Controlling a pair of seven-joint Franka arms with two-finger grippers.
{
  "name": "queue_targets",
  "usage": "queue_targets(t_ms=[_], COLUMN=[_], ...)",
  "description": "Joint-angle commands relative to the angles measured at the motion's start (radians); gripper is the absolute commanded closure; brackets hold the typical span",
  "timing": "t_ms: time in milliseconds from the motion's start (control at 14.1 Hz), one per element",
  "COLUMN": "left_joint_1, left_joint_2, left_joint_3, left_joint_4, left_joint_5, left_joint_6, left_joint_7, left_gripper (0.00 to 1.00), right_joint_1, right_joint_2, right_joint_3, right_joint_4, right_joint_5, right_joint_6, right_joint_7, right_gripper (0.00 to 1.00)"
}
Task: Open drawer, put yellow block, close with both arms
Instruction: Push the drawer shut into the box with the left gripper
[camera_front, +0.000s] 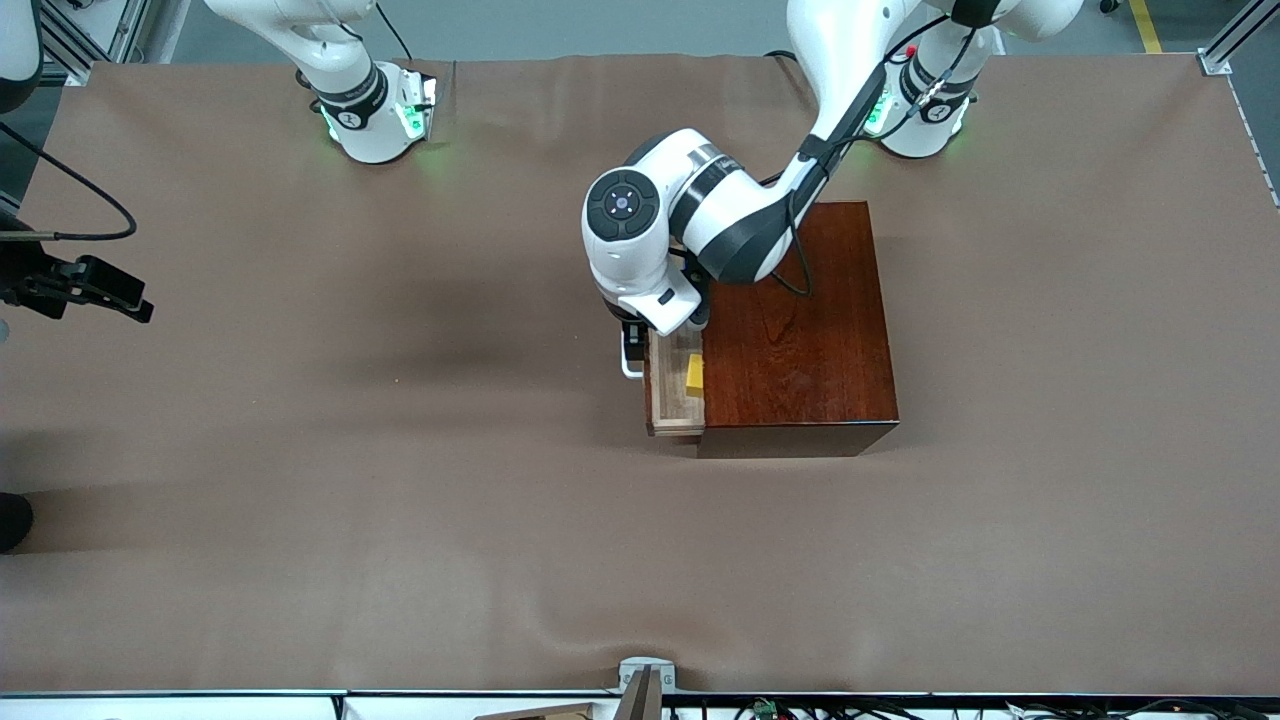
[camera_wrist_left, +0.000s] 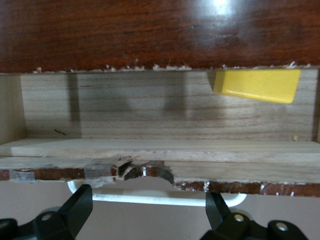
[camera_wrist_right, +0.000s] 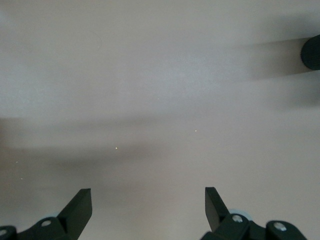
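Yellow block (camera_front: 693, 375) lies in open drawer (camera_front: 672, 400)

Brown cloth (camera_front: 300, 480) covers table, faintly wrinkled; grey floor (camera_front: 600, 25) above; aluminium frame rail (camera_front: 1235, 35) at corner.

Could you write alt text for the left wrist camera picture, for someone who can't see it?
A yellow block lies in an open pale-wood drawer under a dark box top. The left gripper hangs open over the drawer's white handle.

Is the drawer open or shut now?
Partly open: the drawer sticks out of the box, with the yellow block inside.
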Motion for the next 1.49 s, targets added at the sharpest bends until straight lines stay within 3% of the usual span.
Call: queue_targets(t_ms=[0,568,1419], left_joint_1=[0.001,0.003,-0.002], left_joint_2=[-0.017,-0.004,0.001], left_joint_3=[0.008,0.012,0.087], left_joint_4=[-0.006,-0.012,-0.012], left_joint_5=[-0.001,0.003,0.008], left_joint_6=[-0.03,-0.072,-0.207], left_joint_7=[0.007,-0.01,-0.022], left_gripper=[0.0,0.0,0.0], right_joint_1=[-0.019,-0.018,-0.018], right_joint_2=[-0.017,-0.017,-0.017], right_joint_3=[0.016,0.016,0.016], right_joint_4=[-0.009,-0.009,-0.009], right_joint_5=[0.0,0.0,0.0], right_joint_6=[0.003,-0.002,0.003], right_joint_7=[0.002,0.002,0.002], right_gripper=[0.0,0.0,0.0])
